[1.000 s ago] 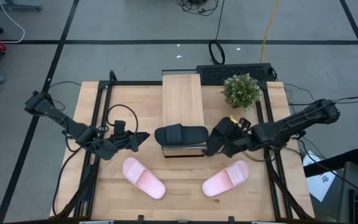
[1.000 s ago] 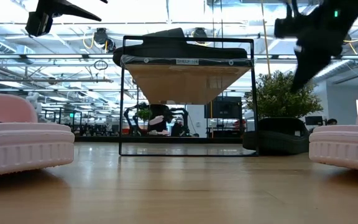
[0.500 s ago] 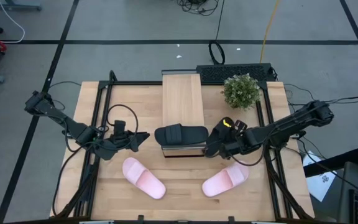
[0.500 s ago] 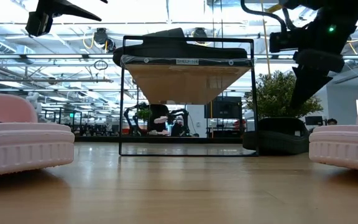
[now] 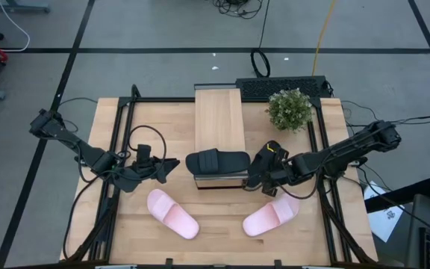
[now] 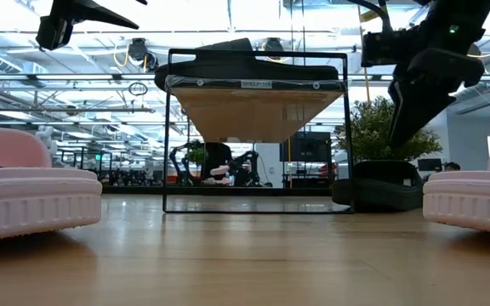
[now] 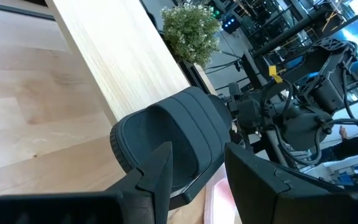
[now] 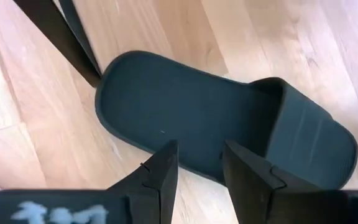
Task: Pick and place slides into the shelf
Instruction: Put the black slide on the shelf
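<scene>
One black slide (image 5: 216,161) lies across the near end of the shelf (image 5: 219,119), sole on the plank. My left gripper (image 5: 175,165) hovers open just left of it, pointing at its end (image 7: 173,134), with a small gap showing from above. A second black slide (image 8: 229,118) lies on the tabletop beside the shelf's dark frame leg (image 8: 55,37). My right gripper (image 8: 197,168) stands open above it, pointing steeply down, and partly hides it in the high view (image 5: 260,173). Two pink slides (image 5: 172,214) (image 5: 271,214) rest on the table nearer the front edge.
A potted plant (image 5: 290,110) stands at the far right of the table, beside the shelf. A black keyboard (image 5: 281,86) lies beyond the table's far edge. Cables (image 5: 144,142) trail by my left arm. Bare wood shows between the two pink slides.
My right gripper has sunk a little and shifted toward the shelf's near right corner. It has tipped more steeply down and rolled about its own line. Its fingers stay the same distance apart. No slide has moved.
</scene>
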